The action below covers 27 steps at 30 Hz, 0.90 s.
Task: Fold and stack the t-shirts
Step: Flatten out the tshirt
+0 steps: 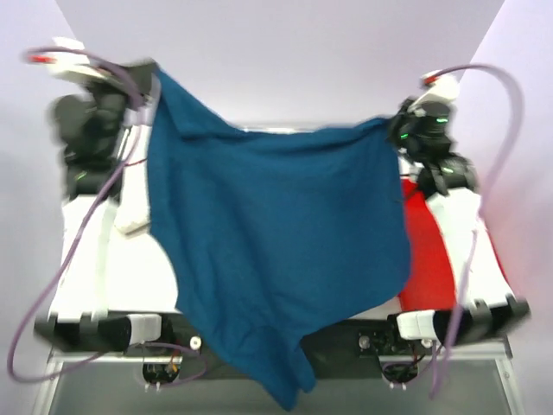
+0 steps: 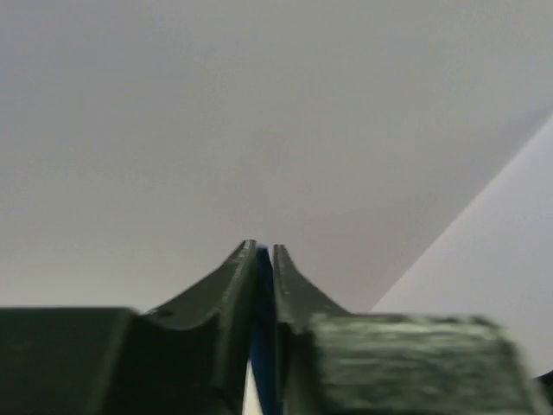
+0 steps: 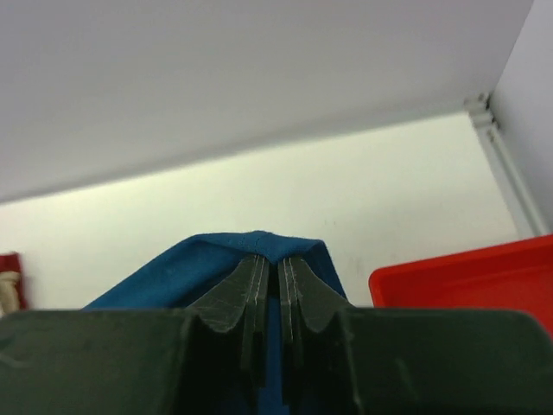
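The dark teal-blue t-shirt (image 1: 276, 242) hangs spread in the air between both arms, its lower end drooping past the table's near edge. My left gripper (image 1: 147, 91) is raised at the back left, shut on the shirt's upper left corner; blue cloth (image 2: 262, 346) shows between its fingers. My right gripper (image 1: 396, 128) is shut on the upper right corner, a little lower; the cloth (image 3: 216, 268) folds over its fingertips. A cream-white cloth (image 1: 136, 203) lies at the left, mostly hidden by the shirt. No white graphic shows.
A red plastic tray (image 1: 428, 251) lies on the white table (image 1: 138, 277) at the right, partly behind the hanging shirt; its rim shows in the right wrist view (image 3: 467, 277). White walls close the back and sides. Purple cables loop beside both arms.
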Motion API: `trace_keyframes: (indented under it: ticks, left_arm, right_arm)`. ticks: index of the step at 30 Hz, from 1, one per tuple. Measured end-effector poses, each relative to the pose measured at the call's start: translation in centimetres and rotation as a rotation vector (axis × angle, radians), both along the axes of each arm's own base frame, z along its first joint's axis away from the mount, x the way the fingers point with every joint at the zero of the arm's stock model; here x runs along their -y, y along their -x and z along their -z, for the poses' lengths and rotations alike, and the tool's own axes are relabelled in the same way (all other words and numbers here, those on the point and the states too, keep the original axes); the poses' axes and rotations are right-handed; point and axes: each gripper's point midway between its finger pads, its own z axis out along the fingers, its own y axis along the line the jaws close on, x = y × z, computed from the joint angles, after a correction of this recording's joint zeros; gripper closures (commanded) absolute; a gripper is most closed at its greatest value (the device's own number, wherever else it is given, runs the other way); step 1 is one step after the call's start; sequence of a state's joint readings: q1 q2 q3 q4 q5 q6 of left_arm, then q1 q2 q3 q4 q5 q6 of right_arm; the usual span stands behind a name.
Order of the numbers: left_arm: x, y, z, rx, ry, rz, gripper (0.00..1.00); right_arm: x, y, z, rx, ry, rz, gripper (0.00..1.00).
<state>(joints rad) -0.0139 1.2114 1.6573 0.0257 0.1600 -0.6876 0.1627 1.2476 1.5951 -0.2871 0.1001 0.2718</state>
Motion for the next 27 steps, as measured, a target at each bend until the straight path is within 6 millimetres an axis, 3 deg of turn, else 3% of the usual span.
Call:
trace_keyframes:
  ticks: [1, 2, 3, 4, 5, 8, 10, 12, 14, 19, 21, 24, 27]
  left_arm:
    - [0.3, -3.8, 3.9, -0.094, -0.005, 0.008, 0.62]
    - [0.7, -7.4, 8.0, -0.189, -0.012, 0.017, 0.56]
    - [1.2, -11.0, 12.8, -0.296, -0.024, 0.026, 0.43]
    - [1.5, -14.0, 18.0, -0.409, -0.039, 0.034, 0.34]
    - [2.0, -16.3, 22.9, -0.514, -0.048, 0.048, 0.31]
    - [3.3, -19.6, 34.9, -0.78, -0.07, 0.08, 0.26]
    - [4.2, -19.0, 39.7, -0.903, -0.092, 0.098, 0.25]
    - [5.2, -17.3, 41.7, -0.978, -0.121, 0.119, 0.25]
    - [6.8, -15.8, 41.1, -0.991, -0.139, 0.148, 0.25]
    - [10.3, -9.6, 37.2, -0.961, -0.16, 0.234, 0.25]
    - [11.7, -6.8, 37.0, -0.978, -0.16, 0.271, 0.25]
    - [13.1, -3.3, 40.2, -1.076, -0.159, 0.324, 0.24]
    - [13.0, -0.2, 46.3, -1.261, -0.165, 0.336, 0.23]
  right_arm:
    - [-0.3, -2.1, 3.3, -0.07, 0.011, 0.0, 0.96]
    - [-0.6, -3.9, 6.6, -0.14, 0.022, 0.001, 0.86]
    - [-0.8, -5.5, 10.2, -0.219, 0.029, 0.002, 0.71]
    - [-0.9, -6.7, 13.3, -0.288, 0.034, 0.006, 0.45]
    - [-1.0, -7.9, 16.4, -0.357, 0.036, 0.007, 0.4]
    - [-1.0, -9.8, 24.7, -0.538, 0.06, 0.005, 0.27]
    - [-1.0, -9.7, 28.5, -0.634, 0.068, 0.002, 0.2]
    - [-1.0, -9.0, 30.0, -0.679, 0.071, -0.007, 0.18]
    - [-1.2, -8.4, 29.6, -0.68, 0.065, -0.018, 0.17]
    - [-2.3, -6.5, 25.1, -0.595, 0.029, -0.079, 0.17]
    - [-3.3, -5.2, 23.4, -0.561, 0.016, -0.119, 0.17]
    - [-5.2, -2.8, 23.2, -0.564, -0.002, -0.186, 0.17]
    - [-6.9, -0.3, 25.7, -0.639, -0.022, -0.236, 0.17]
